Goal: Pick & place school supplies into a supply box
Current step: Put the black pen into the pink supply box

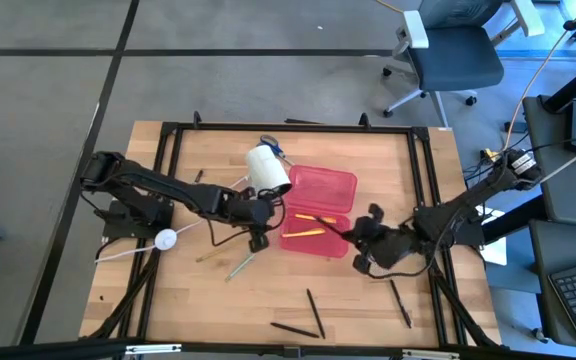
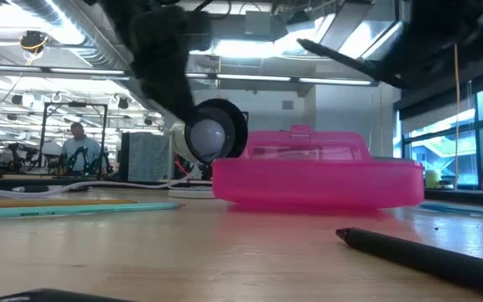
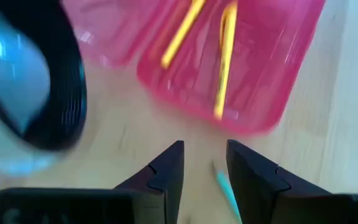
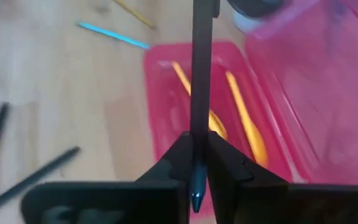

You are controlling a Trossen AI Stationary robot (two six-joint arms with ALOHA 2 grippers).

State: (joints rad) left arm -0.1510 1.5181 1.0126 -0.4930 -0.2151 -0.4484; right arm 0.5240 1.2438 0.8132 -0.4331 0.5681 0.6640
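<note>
The open translucent pink supply box (image 1: 316, 205) lies mid-table, its base (image 4: 185, 106) holding two yellow pencils (image 3: 224, 59). My right gripper (image 1: 356, 240) hovers at the box's right end, shut on a black pen (image 4: 199, 74) that reaches out over the base. My left gripper (image 3: 204, 165) is open, well above the wood just left of the box, and a pale green pencil (image 3: 227, 194) lies on the table below the gap between its fingers. Several more pens and pencils lie flat on the table: black ones (image 1: 313, 312) near the front edge and pale ones (image 1: 240, 265) by the left gripper. My right gripper pinches the black pen between its two fingers near the pen's pointed end (image 4: 197, 163), whose tip sticks out behind the fingers. The fingers come from the table's right, and the pen runs on forward along them. It is lifted clear, its long free part above the box base.
A white cylinder (image 1: 266, 168) with a white cable lies against the box's left far corner, close to the left arm. A black pen (image 2: 426, 256) lies in the low view's foreground. A black frame (image 1: 423, 160) borders the table. A person (image 2: 78, 147) sits far back in the room.
</note>
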